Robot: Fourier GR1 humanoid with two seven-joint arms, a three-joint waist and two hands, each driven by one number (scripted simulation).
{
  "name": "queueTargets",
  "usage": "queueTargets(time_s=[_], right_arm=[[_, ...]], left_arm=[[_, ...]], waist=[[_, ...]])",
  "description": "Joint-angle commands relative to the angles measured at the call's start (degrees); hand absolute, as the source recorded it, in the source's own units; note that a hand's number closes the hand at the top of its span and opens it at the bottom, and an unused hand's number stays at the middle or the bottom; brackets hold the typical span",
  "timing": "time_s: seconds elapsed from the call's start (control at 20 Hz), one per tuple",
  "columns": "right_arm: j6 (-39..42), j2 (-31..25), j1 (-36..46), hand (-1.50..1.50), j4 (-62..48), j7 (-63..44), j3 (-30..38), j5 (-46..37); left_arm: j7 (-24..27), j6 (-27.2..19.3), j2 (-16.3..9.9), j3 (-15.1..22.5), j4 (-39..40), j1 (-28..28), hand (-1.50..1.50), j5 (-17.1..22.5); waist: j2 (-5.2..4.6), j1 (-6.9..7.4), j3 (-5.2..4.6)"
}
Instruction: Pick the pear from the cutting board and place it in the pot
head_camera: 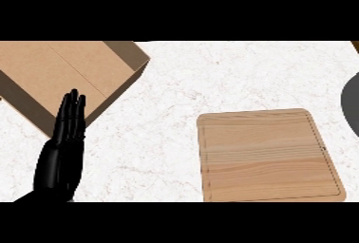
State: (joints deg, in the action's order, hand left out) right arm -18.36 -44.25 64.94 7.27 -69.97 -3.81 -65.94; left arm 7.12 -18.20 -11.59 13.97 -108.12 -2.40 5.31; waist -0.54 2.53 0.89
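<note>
On the cutting board (270, 156) at near right no pear shows, so whether it reached the dark pot (351, 107) at the right edge is unclear, while the left hand (63, 147) is raised, fingers straight and together.

– Where does the only view look from?
– From head height, steeply down onto the white marble table (210, 80), near enough that the light wooden cutting board (266, 154) fills its lower right.

Tan striped cutting board (270, 156), white-veined counter (210, 76).
</note>
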Motion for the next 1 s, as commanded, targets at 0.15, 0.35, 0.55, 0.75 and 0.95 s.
queueTargets(time_s=[0.15, 0.35, 0.55, 0.75, 0.95], right_arm=[[-9.1, 2.5, -4.9, 1.5, -2.0, -10.7, 5.9, 4.7], [-13.4, 2.7, -7.5, 1.5, -3.1, -10.1, 10.6, 9.0], [-14.6, 3.6, -9.5, -1.5, -5.9, -10.6, 15.2, 13.5], [-22.0, 4.9, -10.0, -1.5, -2.6, -3.3, 16.8, 15.2], [-34.3, 2.8, -10.7, -1.5, 1.9, 1.7, 15.7, 13.3]], left_arm=[[-2.0, 0.7, -0.2, -1.5, 7.6, -1.8, 0.0, 1.2], [-2.9, 0.1, 0.6, -1.2, 6.7, -2.0, 0.0, 1.5], [-3.2, 0.4, -0.1, -2.2, 6.9, -1.3, 0.0, 1.5], [-1.3, 2.2, 0.1, -1.5, 7.9, -2.9, 0.0, 2.2], [-1.3, 0.6, 1.1, -1.7, 8.0, -2.5, 0.0, 1.3]], waist=[[-0.48, -2.03, -0.83], [-0.52, -2.62, -0.75], [-0.62, -2.97, -0.79], [-0.51, -1.96, -0.81], [-0.57, -2.81, -0.92]])
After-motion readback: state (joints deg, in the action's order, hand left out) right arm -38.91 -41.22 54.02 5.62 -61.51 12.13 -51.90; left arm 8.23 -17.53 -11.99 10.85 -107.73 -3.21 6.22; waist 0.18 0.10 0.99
